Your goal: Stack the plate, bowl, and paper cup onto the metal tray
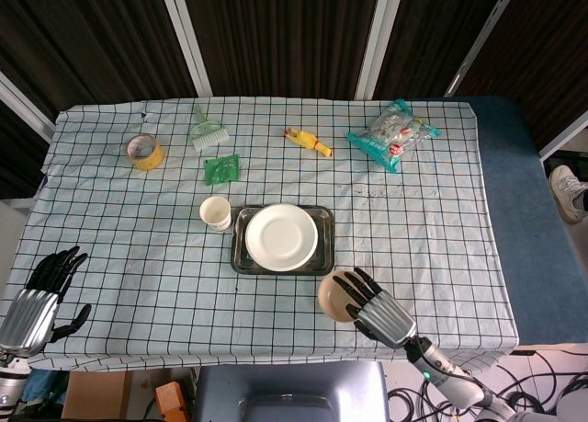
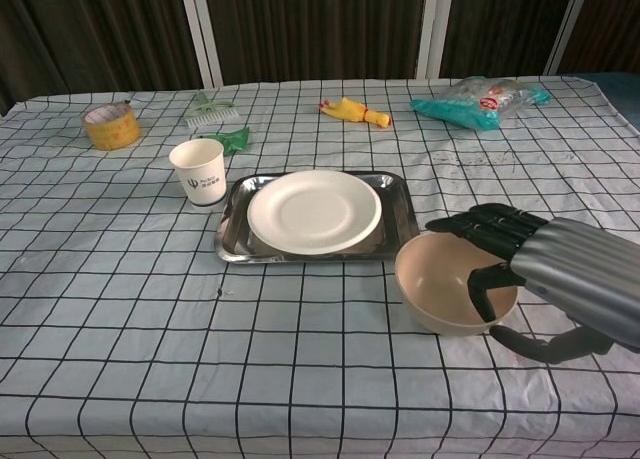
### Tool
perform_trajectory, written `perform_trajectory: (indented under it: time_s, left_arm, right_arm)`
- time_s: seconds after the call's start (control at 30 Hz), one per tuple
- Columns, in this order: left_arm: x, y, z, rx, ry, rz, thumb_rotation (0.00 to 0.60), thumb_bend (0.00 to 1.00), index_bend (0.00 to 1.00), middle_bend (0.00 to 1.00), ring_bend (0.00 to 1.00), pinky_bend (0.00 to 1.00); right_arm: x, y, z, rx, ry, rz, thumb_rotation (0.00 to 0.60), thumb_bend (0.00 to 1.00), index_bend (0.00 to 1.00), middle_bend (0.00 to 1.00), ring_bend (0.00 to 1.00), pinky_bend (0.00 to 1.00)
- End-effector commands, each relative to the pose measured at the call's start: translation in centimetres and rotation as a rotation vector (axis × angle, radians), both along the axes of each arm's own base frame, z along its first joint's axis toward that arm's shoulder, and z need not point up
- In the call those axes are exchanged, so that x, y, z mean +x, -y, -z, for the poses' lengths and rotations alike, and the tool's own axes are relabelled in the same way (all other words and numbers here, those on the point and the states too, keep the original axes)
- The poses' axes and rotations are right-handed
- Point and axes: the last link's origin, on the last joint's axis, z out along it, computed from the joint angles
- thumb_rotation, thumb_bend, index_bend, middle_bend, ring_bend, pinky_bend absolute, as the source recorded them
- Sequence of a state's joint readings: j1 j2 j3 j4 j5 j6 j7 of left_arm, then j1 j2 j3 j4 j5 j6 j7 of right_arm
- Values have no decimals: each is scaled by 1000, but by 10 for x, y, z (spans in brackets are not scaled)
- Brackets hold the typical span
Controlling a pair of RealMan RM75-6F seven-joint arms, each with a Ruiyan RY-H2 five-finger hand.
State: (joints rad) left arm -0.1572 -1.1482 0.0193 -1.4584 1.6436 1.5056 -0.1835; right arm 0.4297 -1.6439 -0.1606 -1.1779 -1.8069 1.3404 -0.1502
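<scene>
The white plate (image 1: 281, 237) (image 2: 314, 211) lies on the metal tray (image 1: 325, 222) (image 2: 399, 219) at mid-table. To the tray's left the paper cup (image 1: 216, 213) (image 2: 198, 171) stands upright. The beige bowl (image 1: 334, 291) (image 2: 440, 279) is just off the tray's front right corner, tilted slightly. My right hand (image 1: 378, 312) (image 2: 555, 279) grips its right rim, with fingers hooked inside and the thumb outside below. My left hand (image 1: 39, 296) hangs by the table's front left edge with fingers apart, holding nothing; the chest view does not show it.
A yellow tape roll (image 1: 144, 151) (image 2: 110, 125) sits far left. At the back lie a green brush (image 1: 209, 131), a green packet (image 1: 221, 169), a yellow toy (image 1: 308, 142) (image 2: 352, 110) and a snack bag (image 1: 393, 133) (image 2: 480, 101).
</scene>
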Motion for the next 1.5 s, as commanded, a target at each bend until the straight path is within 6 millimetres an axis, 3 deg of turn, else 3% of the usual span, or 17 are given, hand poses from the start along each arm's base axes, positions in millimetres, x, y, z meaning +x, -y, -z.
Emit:
perform_trajectory:
  time_s: [0.03, 0.2, 0.47, 0.73, 1.0, 1.13, 1.3, 1.5]
  left_arm:
    - [0, 0, 0, 0, 0, 0, 600, 369, 0, 0, 0, 73]
    - [0, 0, 0, 2, 2, 1, 600, 369, 0, 0, 0, 73]
    - [0, 1, -1, 5, 1, 3, 600, 369, 0, 0, 0, 73]
    - [0, 0, 1, 0, -3, 6, 600, 369, 0, 0, 0, 73]
    - [0, -1, 1, -1, -7, 5, 600, 368, 0, 0, 0, 73]
    - [0, -1, 1, -2, -7, 4, 600, 368, 0, 0, 0, 73]
    - [0, -1, -1, 1, -2, 3, 600, 368, 0, 0, 0, 73]
    - [-1, -1, -1, -1, -1, 3, 600, 369, 0, 0, 0, 73]
  right_arm:
    - [0, 0, 1, 4, 4, -1, 600, 401, 588, 25, 0, 0]
    - [2, 1, 1, -5, 19, -9, 600, 463, 618, 36, 0, 0]
    - [7, 7, -8, -60, 51, -26, 600, 476, 645, 47, 0, 0]
    - [34, 38, -12, -132, 87, -46, 600, 475, 648, 47, 0, 0]
    - [89, 92, 7, -177, 67, -48, 600, 476, 648, 47, 0, 0]
    - [95, 99, 12, -176, 65, -36, 600, 476, 648, 47, 0, 0]
    - [119, 123, 43, -153, 41, 11, 600, 476, 648, 47, 0, 0]
    - [125, 126, 61, -148, 21, 9, 600, 475, 648, 47, 0, 0]
